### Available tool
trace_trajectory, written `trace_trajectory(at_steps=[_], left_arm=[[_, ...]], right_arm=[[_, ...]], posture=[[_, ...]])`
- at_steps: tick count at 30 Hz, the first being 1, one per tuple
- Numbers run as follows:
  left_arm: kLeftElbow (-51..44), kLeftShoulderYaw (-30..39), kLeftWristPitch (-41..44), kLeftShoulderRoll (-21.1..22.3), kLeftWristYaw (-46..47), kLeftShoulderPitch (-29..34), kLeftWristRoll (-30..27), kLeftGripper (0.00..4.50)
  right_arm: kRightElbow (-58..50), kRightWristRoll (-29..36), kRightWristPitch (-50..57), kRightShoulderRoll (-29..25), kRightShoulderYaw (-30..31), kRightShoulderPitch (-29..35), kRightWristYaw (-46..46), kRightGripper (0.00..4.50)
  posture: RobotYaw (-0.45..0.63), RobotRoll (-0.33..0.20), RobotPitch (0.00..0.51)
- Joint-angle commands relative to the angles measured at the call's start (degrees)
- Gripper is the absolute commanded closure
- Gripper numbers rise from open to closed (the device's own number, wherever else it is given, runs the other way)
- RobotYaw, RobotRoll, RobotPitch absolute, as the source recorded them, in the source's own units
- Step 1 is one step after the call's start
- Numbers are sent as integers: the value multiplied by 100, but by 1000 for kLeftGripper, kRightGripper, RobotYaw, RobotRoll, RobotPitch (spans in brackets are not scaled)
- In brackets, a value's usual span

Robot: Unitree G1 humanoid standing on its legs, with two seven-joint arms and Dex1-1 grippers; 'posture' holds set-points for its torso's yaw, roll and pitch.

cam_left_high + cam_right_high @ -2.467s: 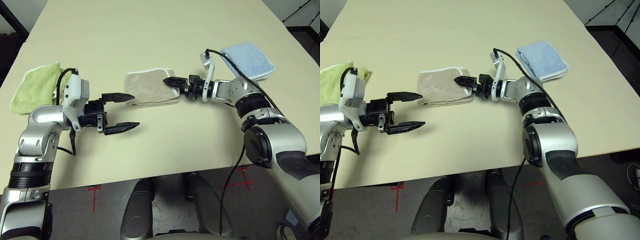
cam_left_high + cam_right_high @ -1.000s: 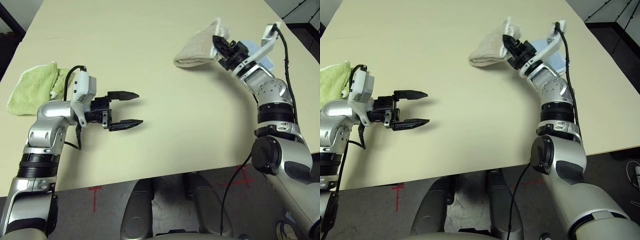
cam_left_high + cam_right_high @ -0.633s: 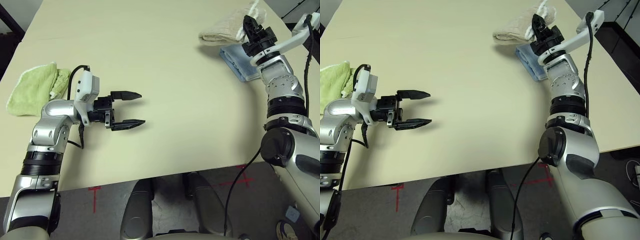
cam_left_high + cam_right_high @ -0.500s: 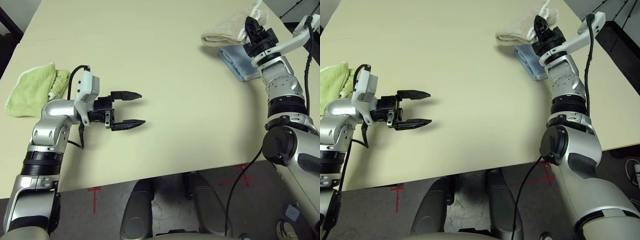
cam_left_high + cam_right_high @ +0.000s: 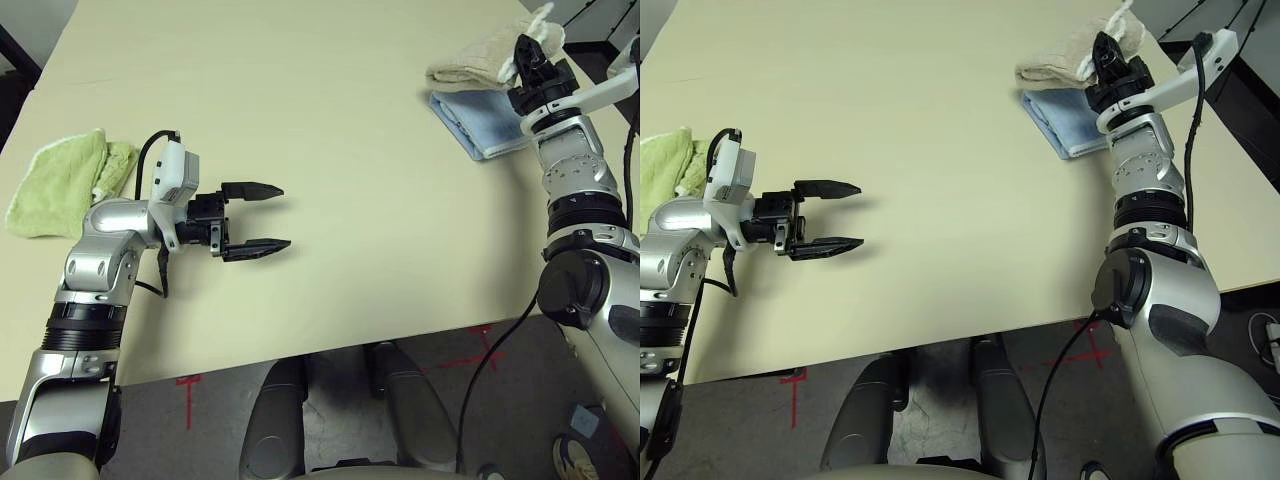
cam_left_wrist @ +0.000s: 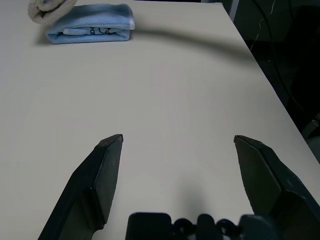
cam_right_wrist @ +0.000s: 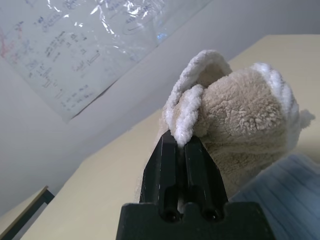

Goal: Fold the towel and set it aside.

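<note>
In the left eye view, three soft cloths show: one beige towel (image 5: 478,62) of fluffy terry with a thick white edge, folded into a rounded bundle at the upper right of the frame; one smooth blue towel (image 5: 482,122), folded flat, just below it in the picture; and one lime-green towel (image 5: 62,186), rumpled, at left on the smooth cream surface (image 5: 330,250). Two silver arms reach in; the left gripper (image 5: 270,221), left of centre, holds its two tapered black fingers wide apart, with nothing between them. The right eye view puts the right gripper (image 5: 1102,50) at upper right, at the beige towel's white-edged end, the bulk of the cloth reaching left from the fingertips. In the left wrist view, the blue towel is a neat layered block with dark marks on it. In the right wrist view, two black fingers are clamped together on the beige towel's bunched white edge, the nubby cloth bulging beyond their tips.
</note>
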Motion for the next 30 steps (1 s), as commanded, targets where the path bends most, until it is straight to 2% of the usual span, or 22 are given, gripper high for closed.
trace_trajectory(at_steps=[1,9,13,22,30], left_arm=[[45,-84,22,10,-71,4,51,0],[91,-101,36,41,-127,-32,63,0],[124,-114,27,38,-147,-50,75,0],[236,-193,-26,-33,-166,-121,99,0],[304,-196,-69,-50,-146,-139,141,0]], right_arm=[[-38,111,-26,55,-128,153,-145,4489],[-572,331,195,186,-211,532,-424,4489],[-1346,477,493,319,-177,880,-650,4489],[-3298,778,1473,624,-136,1767,-1956,4489],[-4087,1098,2449,579,-148,2172,-2874,4489]], posture=[[-17,0,236],[-22,0,234],[-23,0,233],[-46,0,242],[-49,0,243]])
